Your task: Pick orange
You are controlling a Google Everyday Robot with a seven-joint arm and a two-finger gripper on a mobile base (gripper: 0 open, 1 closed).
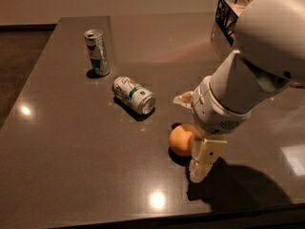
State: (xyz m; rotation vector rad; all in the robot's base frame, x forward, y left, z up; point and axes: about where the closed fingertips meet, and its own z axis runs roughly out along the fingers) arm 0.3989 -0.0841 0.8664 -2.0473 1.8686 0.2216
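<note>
Pincer (188,138) spread wide, orange (178,141) between its fingers (206,157), on dark table (71,147)

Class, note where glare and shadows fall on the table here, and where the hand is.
Camera view: dim warm light; glare spots on the table near its front and left edges; the arm throws a dark shadow front-right of the orange; the open hand straddles the orange; the upright can and lying can cast short shadows.

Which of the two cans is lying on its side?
The green-and-white can nearer the orange, where the gripper is; the other can stands upright farther back.
</note>
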